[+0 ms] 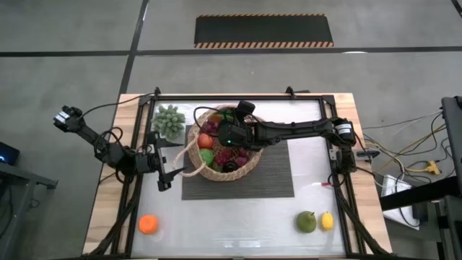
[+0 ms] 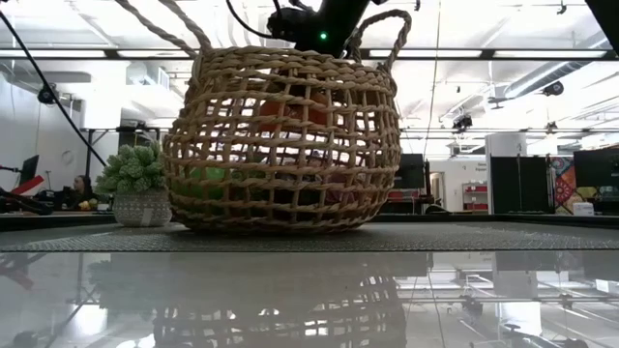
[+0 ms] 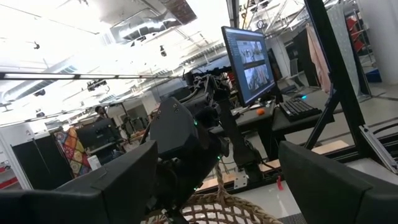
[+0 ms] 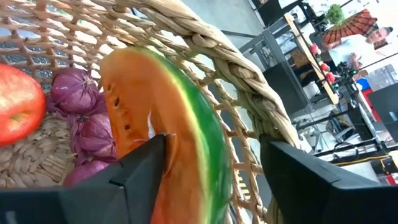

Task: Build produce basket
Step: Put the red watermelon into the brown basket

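The wicker basket (image 1: 253, 163) stands on the dark ribbed mat (image 1: 278, 180) and fills the low view (image 2: 280, 145). It holds a red apple (image 4: 18, 102), purple onions (image 4: 81, 124), a green apple (image 1: 207, 156) and a watermelon slice (image 4: 168, 118) that leans on edge against the basket's inner wall (image 4: 249, 81). My right gripper (image 4: 213, 143) is open inside the basket (image 1: 227, 141), its fingers on either side of the slice. My left gripper (image 3: 217, 149) is open and empty just left of the basket (image 1: 162, 165). An orange (image 1: 148, 224), a pear (image 1: 307, 222) and a lemon (image 1: 327, 221) lie on the table near the front edge. My right gripper comes down into the basket from above. One finger (image 4: 137, 180) stands in front of the slice's red face (image 4: 134, 124); I cannot tell whether it touches. The other finger (image 4: 323, 186) is clear of the green rind (image 4: 208, 143).
A small potted plant (image 1: 170, 121) stands at the far left beside the basket. The basket's loop handle (image 1: 189, 155) sticks out toward my left gripper. The table's frame posts run along both sides. There is free table between the orange and the pear.
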{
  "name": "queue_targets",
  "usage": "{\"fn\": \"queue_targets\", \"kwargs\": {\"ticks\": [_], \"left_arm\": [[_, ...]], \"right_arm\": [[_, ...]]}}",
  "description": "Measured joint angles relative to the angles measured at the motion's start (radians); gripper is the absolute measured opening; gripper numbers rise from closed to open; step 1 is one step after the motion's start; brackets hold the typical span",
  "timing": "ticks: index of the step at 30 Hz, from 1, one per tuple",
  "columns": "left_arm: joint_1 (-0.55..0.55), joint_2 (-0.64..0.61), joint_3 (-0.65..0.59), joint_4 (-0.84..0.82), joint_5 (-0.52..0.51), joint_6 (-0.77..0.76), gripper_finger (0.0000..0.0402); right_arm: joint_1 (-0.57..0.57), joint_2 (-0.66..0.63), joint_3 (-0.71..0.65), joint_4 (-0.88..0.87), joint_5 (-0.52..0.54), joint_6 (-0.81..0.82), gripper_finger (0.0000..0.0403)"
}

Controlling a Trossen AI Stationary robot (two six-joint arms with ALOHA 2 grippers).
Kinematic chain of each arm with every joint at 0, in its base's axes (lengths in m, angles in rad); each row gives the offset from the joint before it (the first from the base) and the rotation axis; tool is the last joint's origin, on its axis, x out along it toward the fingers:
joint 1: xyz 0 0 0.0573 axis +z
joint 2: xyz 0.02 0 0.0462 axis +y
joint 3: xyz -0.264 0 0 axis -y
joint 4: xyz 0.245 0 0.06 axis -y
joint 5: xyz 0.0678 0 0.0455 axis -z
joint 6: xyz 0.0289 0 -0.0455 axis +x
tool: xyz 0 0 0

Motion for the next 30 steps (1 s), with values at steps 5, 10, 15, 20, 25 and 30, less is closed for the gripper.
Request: {"fn": "queue_targets", "kwargs": {"ticks": [5, 10, 15, 20, 25, 30], "left_arm": [[0.0, 0.0, 0.0, 0.0, 0.0, 0.0, 0.0315], [0.0, 0.0, 0.0, 0.0, 0.0, 0.0, 0.0315], [0.0, 0.0, 0.0, 0.0, 0.0, -0.001, 0.0315], [0.0, 0.0, 0.0, 0.0, 0.0, -0.002, 0.0315], [0.0, 0.0, 0.0, 0.0, 0.0, -0.002, 0.0315], [0.0, 0.0, 0.0, 0.0, 0.0, -0.002, 0.0315]], "right_arm": [[0.001, 0.0, 0.0, 0.0, 0.0, 0.003, 0.027], [0.003, 0.0, 0.009, -0.004, -0.016, -0.009, 0.0267], [0.002, -0.001, 0.008, -0.004, -0.043, -0.027, 0.0246], [0.0, -0.002, 0.005, -0.008, -0.046, -0.004, 0.0235], [-0.004, -0.002, 0.005, -0.029, -0.077, 0.057, 0.0265], [-0.006, -0.002, 0.007, -0.033, -0.077, 0.073, 0.0305]]}}
